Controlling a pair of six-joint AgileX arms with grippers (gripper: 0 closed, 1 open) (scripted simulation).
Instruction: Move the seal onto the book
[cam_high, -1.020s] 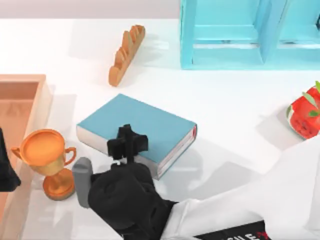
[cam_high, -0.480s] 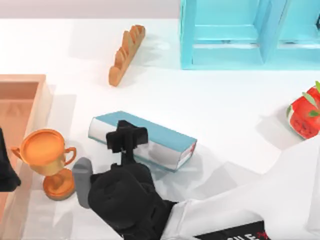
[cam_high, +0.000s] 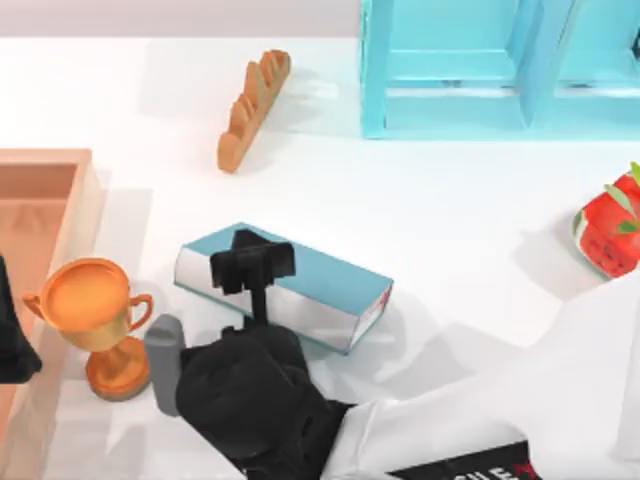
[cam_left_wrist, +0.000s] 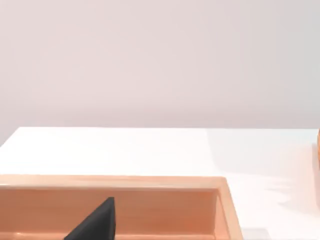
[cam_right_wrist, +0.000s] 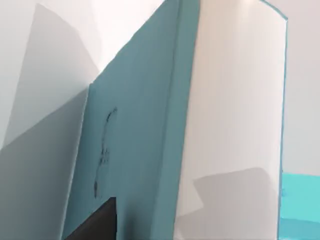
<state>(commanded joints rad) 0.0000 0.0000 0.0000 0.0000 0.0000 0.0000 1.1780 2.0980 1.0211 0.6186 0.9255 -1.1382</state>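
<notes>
**A:** What is nearest?

**B:** The right arm. Its white sleeve and black wrist come in from the table's near right corner, and the right gripper is out over the book.

**A:** Is the claw clenched or released?

**B:** I cannot tell. From above it is a black cross shape in front of the cover.

**A:** Where does the book lie?

**B:** It is on the white table, a little left of the middle and just right of the trophy. It looks tipped rather than flat. The teal cover shows as a narrow band and the white page edges face the near side. In the right wrist view the book rises steeply, with teal cover beside white pages.

**A:** And the trophy?

**B:** It is an orange-gold cup with two handles, standing upright near the table's left edge, close to the black wrist.

**A:** What about the left arm?

**B:** The left gripper is parked at the left edge, by the wooden tray. In the left wrist view a dark tip is seen against the tray's wall. I cannot tell the state of that claw either.

**A:** And farther back?

**B:** A long loaf of bread lies slantwise behind the book. A piece of red watermelon with green leaves sits at the right edge. A light-blue shelf cabinet stands at the far right.
</notes>
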